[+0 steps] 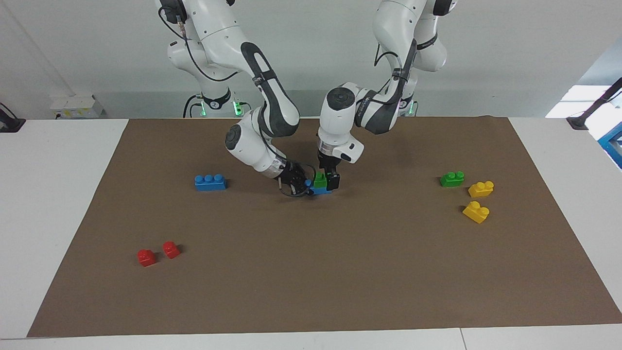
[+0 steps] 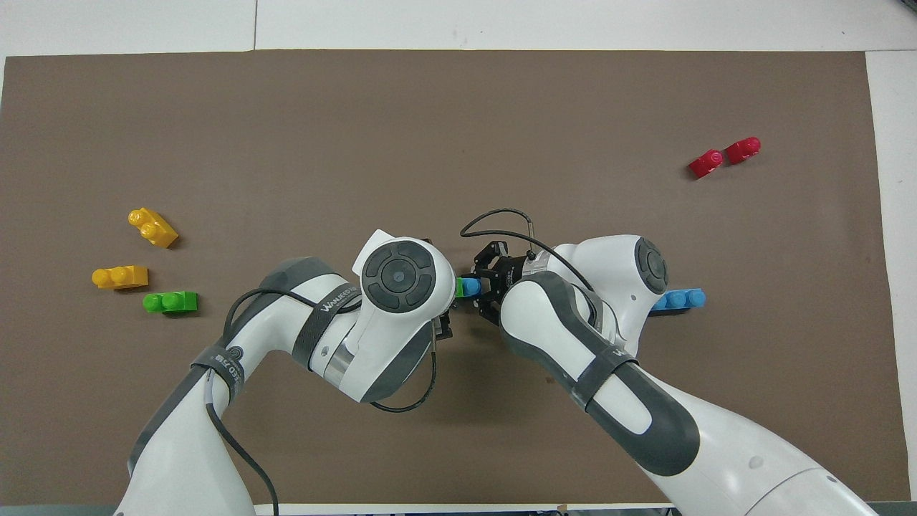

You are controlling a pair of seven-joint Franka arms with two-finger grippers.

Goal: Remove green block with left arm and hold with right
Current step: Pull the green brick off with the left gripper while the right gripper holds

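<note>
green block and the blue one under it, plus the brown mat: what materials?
Green block: looks like glossy moulded plastic, saturated colour, rounded studs. Blue block beneath it: same look, likely the same plastic. Brown mat: matte, no shine; paper or thin felt, cannot tell which.

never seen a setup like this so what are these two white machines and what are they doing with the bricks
They are two robot arms at a table, photographed once from across it and once from above. On a brown mat lie red, yellow, blue and green toy bricks. In the middle, a green block sits on a blue brick. The right gripper has shut on that blue brick. The left gripper is down around the green block; whether it grips yet is unclear.
</note>
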